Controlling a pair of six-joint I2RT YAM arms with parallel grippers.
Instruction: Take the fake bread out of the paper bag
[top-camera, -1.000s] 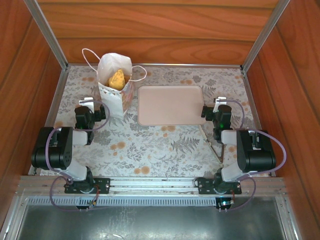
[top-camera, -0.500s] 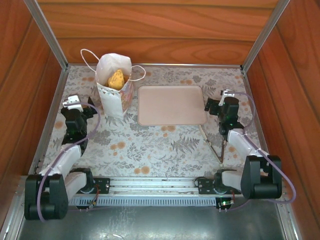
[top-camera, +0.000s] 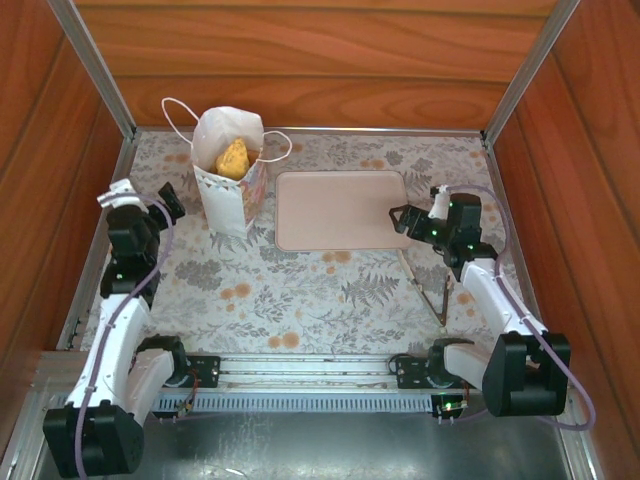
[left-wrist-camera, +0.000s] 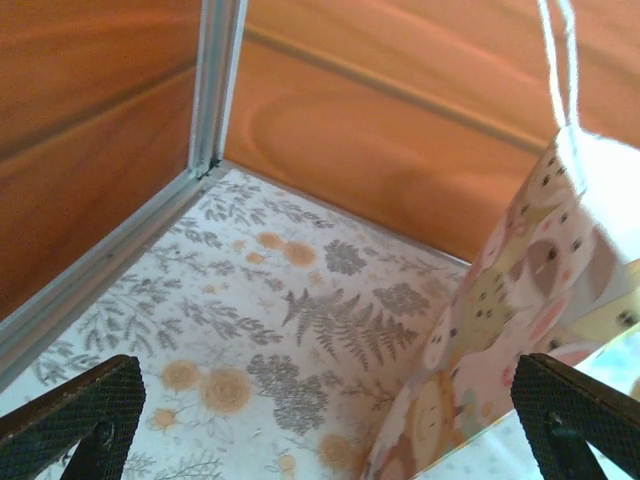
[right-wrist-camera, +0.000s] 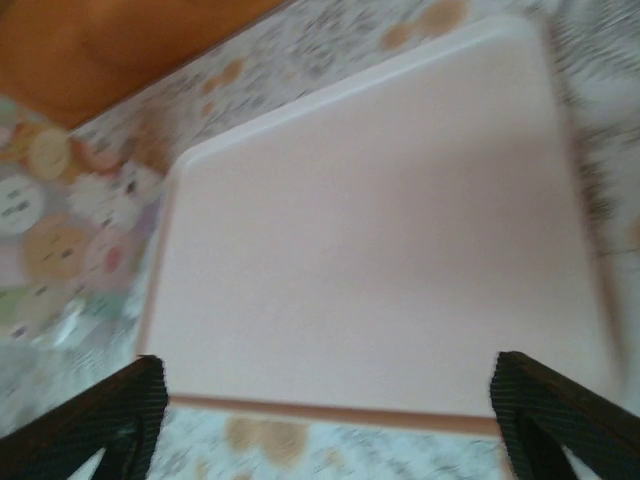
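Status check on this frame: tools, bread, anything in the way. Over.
Left tool open, empty, left of the bag. Right tool open, empty, at the tray right edge. Bread inside upright bag, not yet out. Bag mouth unobstructed.

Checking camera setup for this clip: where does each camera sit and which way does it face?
Top external: above and behind the arms, looking down at table, pink tray, paper bag holding a toy pastry; both arms, left gripper, right gripper show.
Left wrist: on left arm, facing far-left corner and paper bag's side; left fingers show.
Right wrist: on right arm, looking down at tray; right fingers show.
Shared: all see the paper bag; top and right wrist see the tray.
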